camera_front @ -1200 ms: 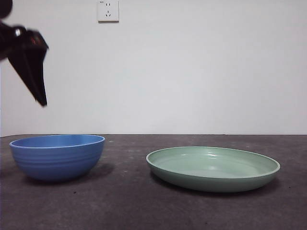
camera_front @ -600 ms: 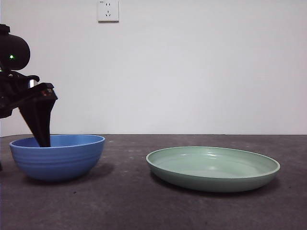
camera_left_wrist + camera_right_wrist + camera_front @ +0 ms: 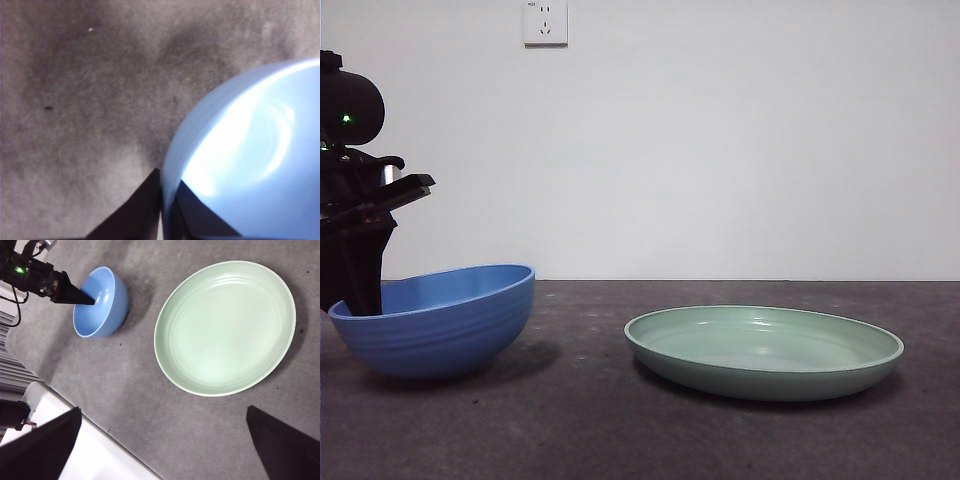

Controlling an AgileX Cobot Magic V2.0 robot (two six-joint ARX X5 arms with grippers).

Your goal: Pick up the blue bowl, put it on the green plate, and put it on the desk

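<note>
Left gripper (image 3: 161, 212) was pinched tight on the tilted blue bowl (image 3: 435, 320) rim; lifting it level and clear before crossing to the green plate (image 3: 764, 352) seemed wisest, while the right gripper (image 3: 165, 440) waited wide open.

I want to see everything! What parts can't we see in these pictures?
- Front view: the left end effector dips behind the blue bowl rim, tips hidden.
- Left wrist view: bowl cut off by the picture edge, glare inside.
- Right wrist view: right end effector partly out of frame.

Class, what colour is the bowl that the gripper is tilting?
Medium blue; the blue bowl shows best in the front view.
</note>
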